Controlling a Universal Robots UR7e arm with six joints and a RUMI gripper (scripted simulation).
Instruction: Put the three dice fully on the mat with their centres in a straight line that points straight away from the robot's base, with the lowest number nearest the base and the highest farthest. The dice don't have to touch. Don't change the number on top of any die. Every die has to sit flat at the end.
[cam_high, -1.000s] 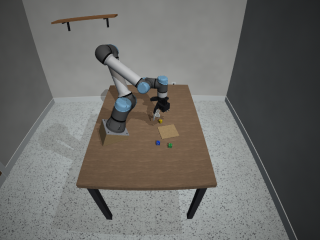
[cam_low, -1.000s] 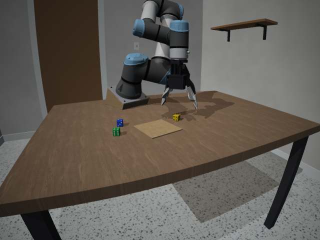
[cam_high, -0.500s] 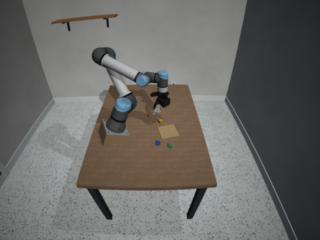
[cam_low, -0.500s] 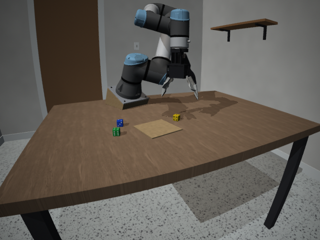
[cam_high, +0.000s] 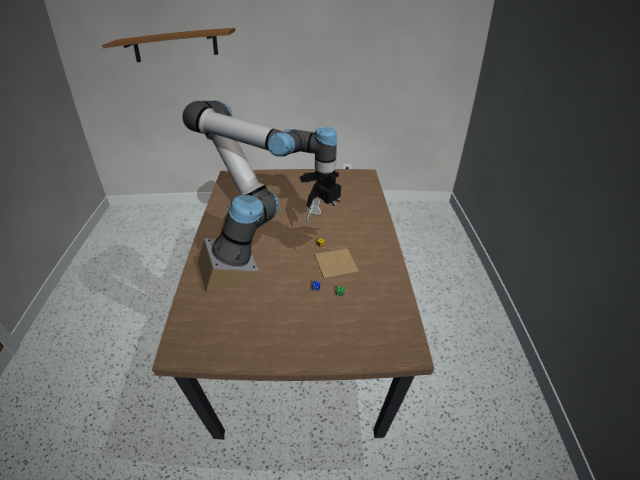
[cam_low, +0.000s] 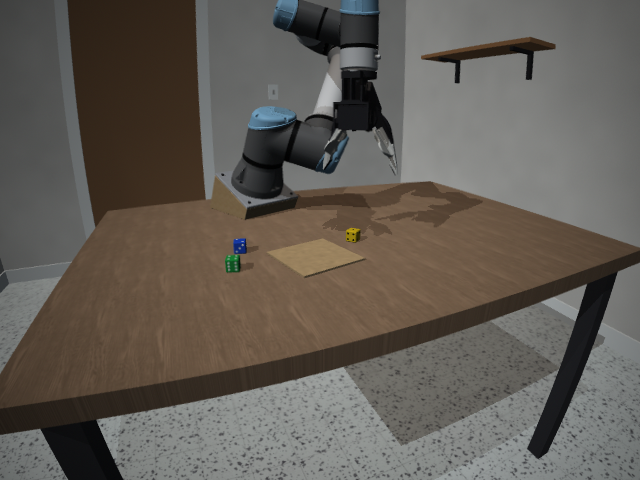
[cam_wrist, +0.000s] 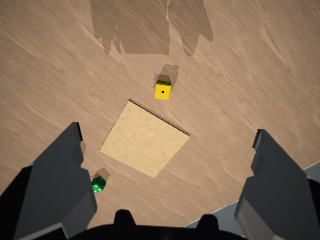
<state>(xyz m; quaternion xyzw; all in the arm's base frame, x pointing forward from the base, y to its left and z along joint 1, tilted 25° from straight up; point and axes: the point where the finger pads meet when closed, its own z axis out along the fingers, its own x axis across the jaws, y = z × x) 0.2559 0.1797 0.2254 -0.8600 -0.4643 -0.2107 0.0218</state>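
Observation:
The tan mat (cam_high: 336, 263) (cam_low: 315, 256) (cam_wrist: 142, 145) lies flat with no die on it. The yellow die (cam_high: 321, 242) (cam_low: 353, 235) (cam_wrist: 163, 92) sits flat on the table just off one side of the mat, one pip on top. The blue die (cam_high: 316, 285) (cam_low: 239, 245) and the green die (cam_high: 340, 291) (cam_low: 232, 263) (cam_wrist: 98, 184) sit on the table off the opposite side. Blue is nearer the base; it does not show in the wrist view. Their top numbers are too small to read surely. My gripper (cam_high: 323, 212) (cam_low: 360, 170) (cam_wrist: 166, 127) is open and empty, high above the table.
The robot's base stands on a wedge block (cam_high: 231, 279) (cam_low: 229, 202) at one side of the wooden table (cam_high: 289, 330) (cam_low: 413, 279). A wall shelf (cam_high: 170, 37) (cam_low: 488, 50) hangs well above table height. The arm's shadow falls beside the yellow die.

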